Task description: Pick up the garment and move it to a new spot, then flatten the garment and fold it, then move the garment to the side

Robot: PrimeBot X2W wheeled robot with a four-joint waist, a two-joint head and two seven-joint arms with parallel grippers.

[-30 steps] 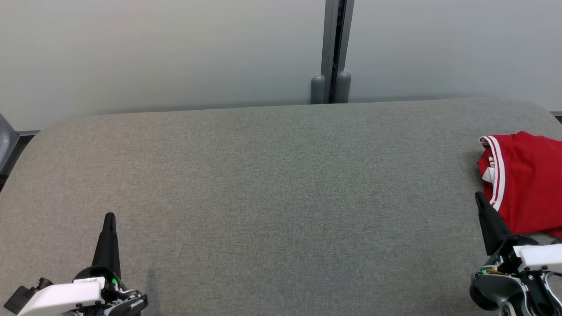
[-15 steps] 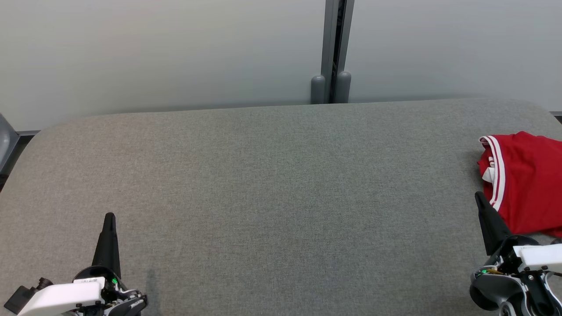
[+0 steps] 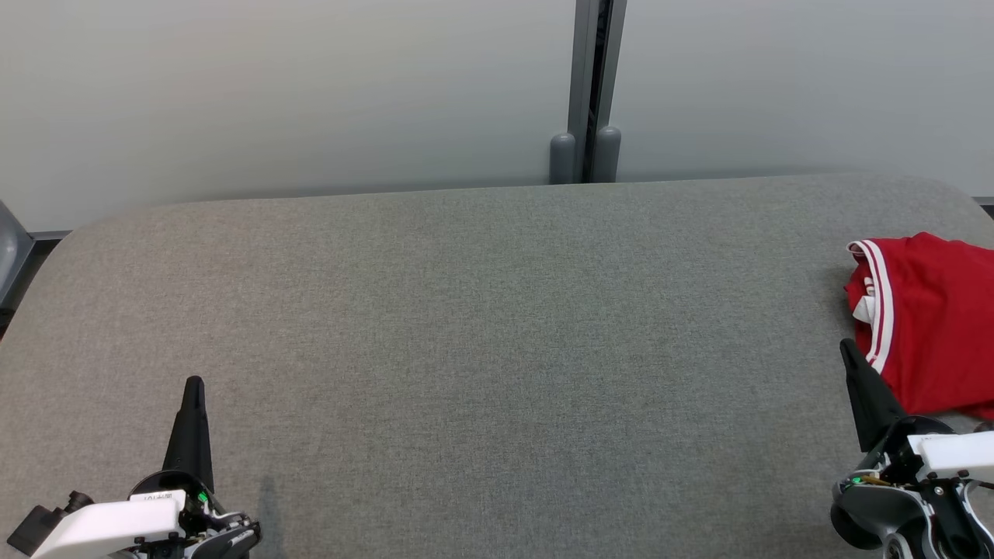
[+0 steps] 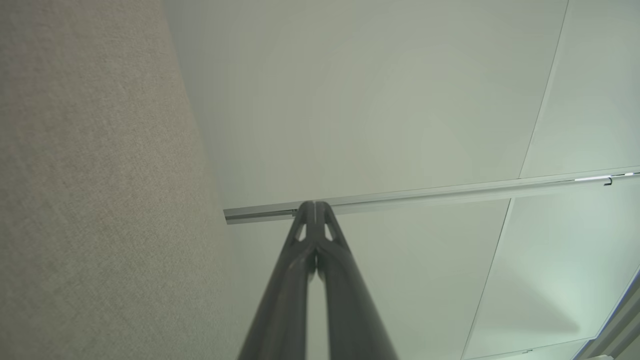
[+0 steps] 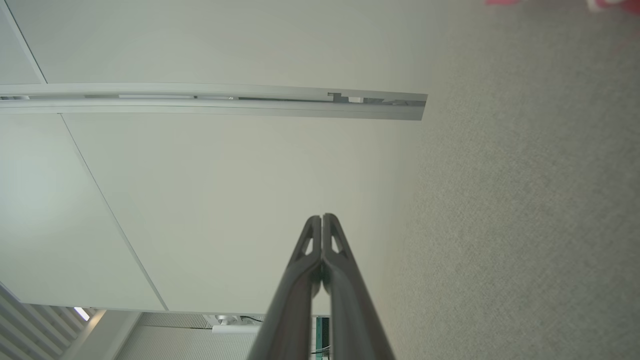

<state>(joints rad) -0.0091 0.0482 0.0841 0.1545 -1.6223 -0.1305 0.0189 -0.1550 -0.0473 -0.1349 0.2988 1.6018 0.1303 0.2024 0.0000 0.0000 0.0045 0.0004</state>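
Now, the garment (image 3: pixel 928 322): red with white stripes, lying bunched at the far right side of the gray table (image 3: pixel 466 310).
Left gripper (image 3: pixel 194 384): closed tight, holding nothing, raised over the table at the near left, well apart from the cloth.
Right gripper (image 3: pixel 848 348): closed too, holding nothing, its tip raised well over the table, looking in the head view to be beside the cloth's striped left edge.
Step in hand: hard to judge. The cloth at the side could be waiting to be picked up, or it could be folded and put away there (both look alike).
Doing it well: whichever it is, the robot should keep that right tip from snagging the striped edge and dragging the cloth.
Cut off: the cloth's right part runs off the head view, so its full shape is hidden.
Hard to tell: whether the cloth is neatly folded.
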